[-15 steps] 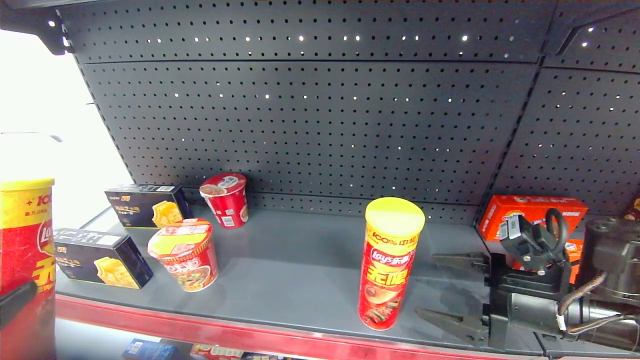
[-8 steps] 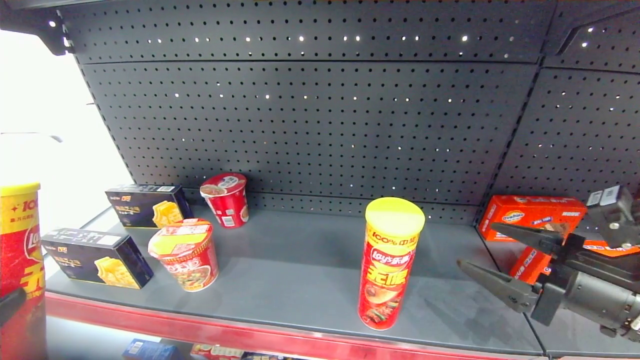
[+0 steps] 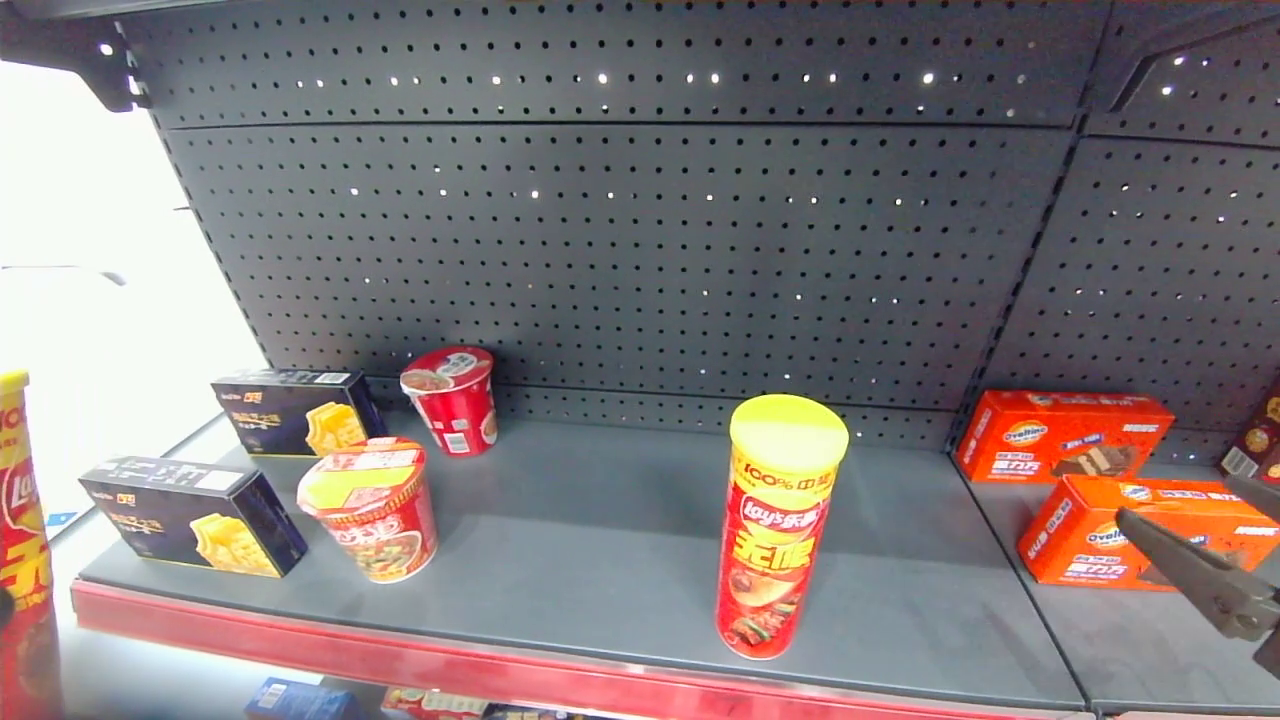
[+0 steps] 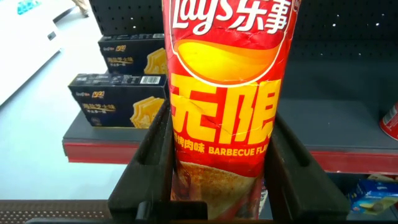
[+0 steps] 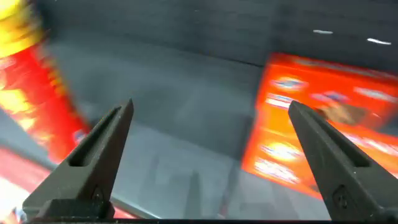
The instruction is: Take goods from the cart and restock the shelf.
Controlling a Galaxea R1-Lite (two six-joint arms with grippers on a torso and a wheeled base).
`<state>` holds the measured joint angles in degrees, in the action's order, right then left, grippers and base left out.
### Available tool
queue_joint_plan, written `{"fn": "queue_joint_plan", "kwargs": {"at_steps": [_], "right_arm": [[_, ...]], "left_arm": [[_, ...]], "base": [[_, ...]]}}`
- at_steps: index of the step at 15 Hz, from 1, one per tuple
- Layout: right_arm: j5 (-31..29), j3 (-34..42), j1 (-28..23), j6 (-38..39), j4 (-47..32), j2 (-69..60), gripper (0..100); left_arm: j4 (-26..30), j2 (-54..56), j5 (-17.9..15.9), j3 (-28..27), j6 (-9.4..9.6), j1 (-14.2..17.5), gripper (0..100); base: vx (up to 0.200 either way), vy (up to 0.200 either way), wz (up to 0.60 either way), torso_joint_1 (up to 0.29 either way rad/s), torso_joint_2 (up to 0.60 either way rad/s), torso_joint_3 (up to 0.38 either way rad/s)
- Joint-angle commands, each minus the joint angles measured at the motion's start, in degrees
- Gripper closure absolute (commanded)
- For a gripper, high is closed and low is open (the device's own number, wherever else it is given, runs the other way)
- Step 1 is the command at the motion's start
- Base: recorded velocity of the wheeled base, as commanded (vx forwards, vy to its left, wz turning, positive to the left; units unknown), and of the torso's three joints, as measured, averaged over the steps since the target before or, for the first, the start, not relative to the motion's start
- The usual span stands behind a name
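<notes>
Red chip can (image 4: pixel 225 106), yellow lettering, clamped in the left hand (image 4: pixel 221 158).

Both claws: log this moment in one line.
left claw: shut on tall red-and-yellow chip canister | right claw: open, empty, near orange cardboard box

Left gripper (image 4: pixel 221 134) clamps an upright red chips can (image 4: pixel 227 68); behind the can, two dark boxes (image 4: pixel 118 99) sit on a grey shelf (image 4: pixel 339 124).

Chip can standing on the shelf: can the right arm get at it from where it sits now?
Probably yes. The right gripper is open near the orange boxes, and only bare shelf lies between it and the chip can; nothing stands in that stretch.
</notes>
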<state>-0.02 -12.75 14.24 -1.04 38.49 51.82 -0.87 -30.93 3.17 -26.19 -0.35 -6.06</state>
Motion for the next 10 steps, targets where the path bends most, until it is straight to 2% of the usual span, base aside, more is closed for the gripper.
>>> {"fn": "queue_joint_plan", "kwargs": {"at_steps": [1, 5, 7, 10], "right_arm": [[-0.15, 4.84, -4.92, 1.12, -0.25, -8.67, 0], [-0.06, 10.64, -13.27, 1.39, -0.34, -16.05, 0], [-0.42, 12.14, -14.85, 2.27, -0.96, -20.09, 0], [-1.03, 11.43, -15.64, 2.18, -16.6, -31.17, 0]], "left_arm": [[-0.01, 1.22, 0.7, 0.08, 0.09, 0.08, 100], [0.07, 2.1, 1.58, 0.43, 0.35, -0.01, 100], [-0.01, 2.19, 1.66, 0.26, 0.44, -0.01, 100], [0.07, 3.68, 1.66, 0.78, 0.44, 0.08, 100]], "base": [[0.0, 0.0, 0.0, 0.0, 0.0, 0.0], [0.0, 0.0, 0.0, 0.0, 0.0, 0.0], [0.0, 0.0, 0.0, 0.0, 0.0, 0.0], [0.0, 0.0, 0.0, 0.0, 0.0, 0.0]]}}
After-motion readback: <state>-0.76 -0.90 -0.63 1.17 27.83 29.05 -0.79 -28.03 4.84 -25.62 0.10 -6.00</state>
